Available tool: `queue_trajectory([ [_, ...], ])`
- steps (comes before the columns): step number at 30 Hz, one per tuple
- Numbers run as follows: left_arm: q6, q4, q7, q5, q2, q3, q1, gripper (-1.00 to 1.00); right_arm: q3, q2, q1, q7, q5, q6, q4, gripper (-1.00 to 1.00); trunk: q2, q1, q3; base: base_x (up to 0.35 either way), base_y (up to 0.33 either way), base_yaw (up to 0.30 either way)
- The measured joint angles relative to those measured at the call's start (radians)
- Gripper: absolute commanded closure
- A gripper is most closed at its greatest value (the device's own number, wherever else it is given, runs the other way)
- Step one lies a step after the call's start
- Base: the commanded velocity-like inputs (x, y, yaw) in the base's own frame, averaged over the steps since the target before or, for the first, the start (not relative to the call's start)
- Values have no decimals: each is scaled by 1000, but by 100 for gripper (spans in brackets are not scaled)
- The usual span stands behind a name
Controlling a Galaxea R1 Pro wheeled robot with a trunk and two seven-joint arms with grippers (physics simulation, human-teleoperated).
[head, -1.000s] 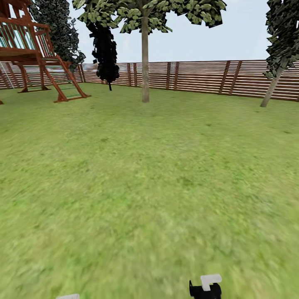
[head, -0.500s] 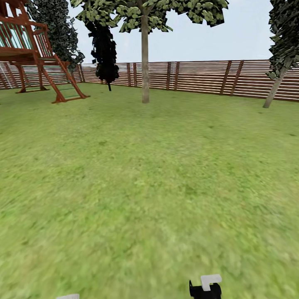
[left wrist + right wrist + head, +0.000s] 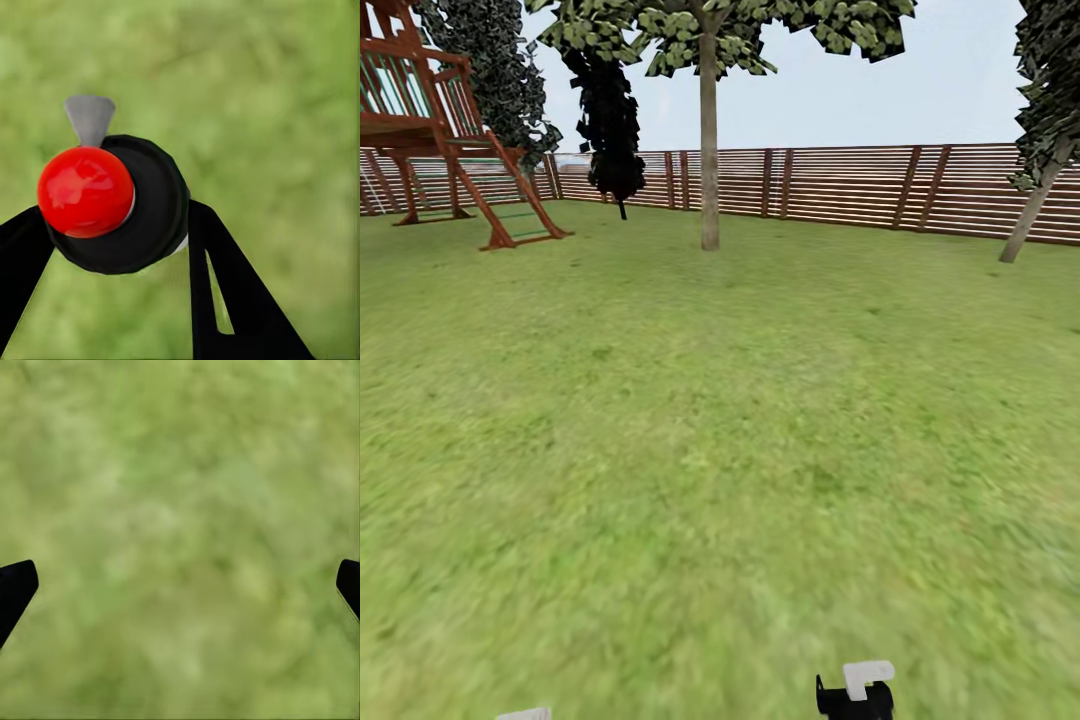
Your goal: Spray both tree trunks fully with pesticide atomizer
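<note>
My left claw [image 3: 112, 247] is closed on the pesticide atomizer [image 3: 120, 202], nozzle over the lawn [image 3: 720, 450]. My right claw [image 3: 180, 585] is spread wide, holding nothing. Ahead, several trees stand before the slat fence [image 3: 840, 185]; a play frame [image 3: 450, 130] stands left.

Ahead: open lawn [image 3: 720, 420] before me, bare to tree trunk [image 3: 709, 150].
Obstacles: play frame [image 3: 450, 130] far left; fence [image 3: 860, 185] behind the trees.

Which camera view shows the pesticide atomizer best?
The left wrist view: the pesticide atomizer sits close between the left gripper fingers, red cap and grey nozzle visible. The head view and right wrist view give no clear sight of it.
</note>
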Motion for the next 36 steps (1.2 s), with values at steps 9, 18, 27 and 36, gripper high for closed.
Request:
queue_trajectory([
  [9,0,0,0,0,0,0,0,100,0,0,0,0,0,0,0,-100,0,0,0,338,0,0],
  [18,0,0,0,0,0,0,0,100,0,1,0,-2,-1,0,0,-100,0,0,0,338,0,0],
  [27,0,0,0,0,0,0,0,100,0,2,0,-2,-2,0,0,-100,0,0,0,338,0,0],
  [36,0,0,0,0,0,0,0,100,0,2,0,-2,-2,0,0,-100,0,0,0,338,0,0],
])
